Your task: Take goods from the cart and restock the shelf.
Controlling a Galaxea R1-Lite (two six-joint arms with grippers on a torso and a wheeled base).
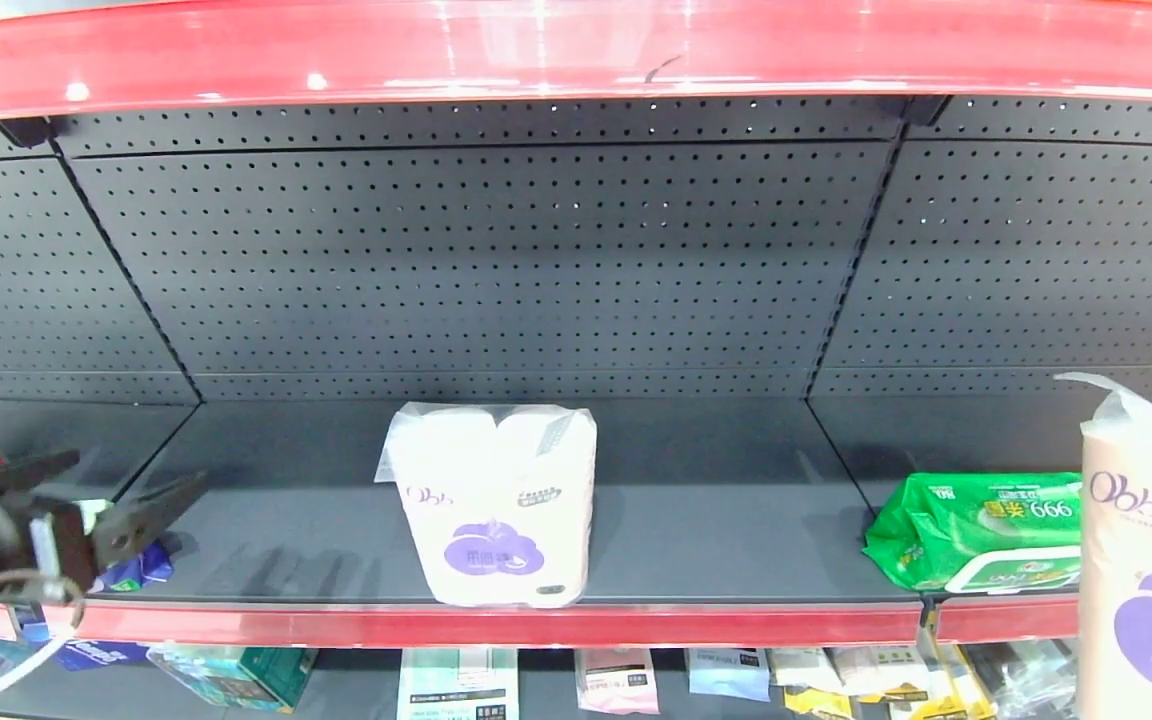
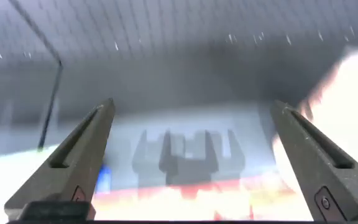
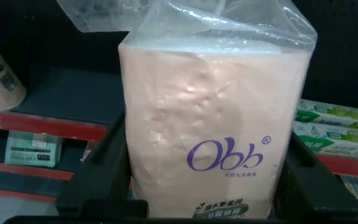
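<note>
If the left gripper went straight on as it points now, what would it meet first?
Likely the bare shelf deck, then the perforated back panel: nothing stands between the fingers of the open left gripper. The white tissue pack sits off to one side, though depth is unclear.

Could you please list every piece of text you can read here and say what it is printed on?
"Obb": on the held tissue pack, gripped in the right claw.
"Obb": on the shelf tissue pack.
"666": on the green wipes pack.
Chinese characters on these packs, and the print on the lower-shelf goods, are too small or blurred to read.
</note>
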